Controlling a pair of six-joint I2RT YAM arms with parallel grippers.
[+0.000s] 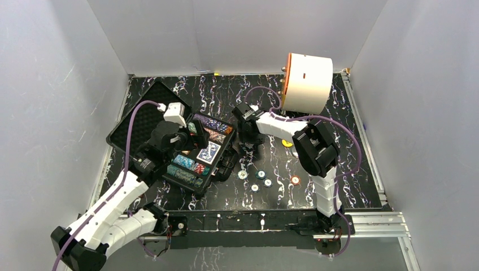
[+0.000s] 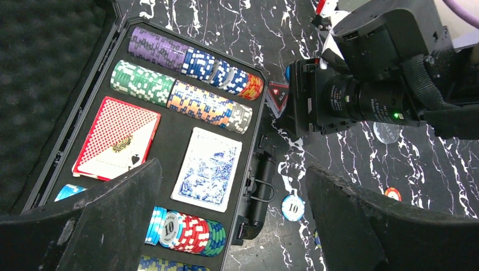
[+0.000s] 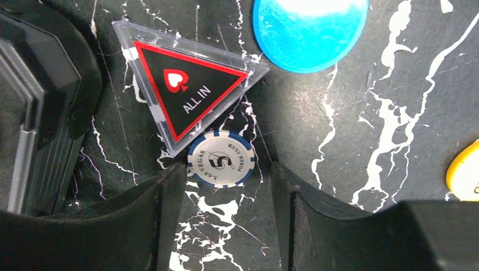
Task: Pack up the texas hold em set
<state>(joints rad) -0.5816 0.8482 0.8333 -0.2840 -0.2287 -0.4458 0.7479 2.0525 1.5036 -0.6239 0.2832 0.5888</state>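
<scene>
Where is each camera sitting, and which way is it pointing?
Top: fixed high behind the bases, looking down on the table; left arm, right arm, open case and loose chips show.
Left wrist: on the left arm, facing down into the case at the red deck and blue deck, between its open jaws.
Right wrist: low over the table, facing down at a chip marked 5 between its jaws, beside the ALL IN triangle.
Shared: both wrist views catch that triangle.
</scene>
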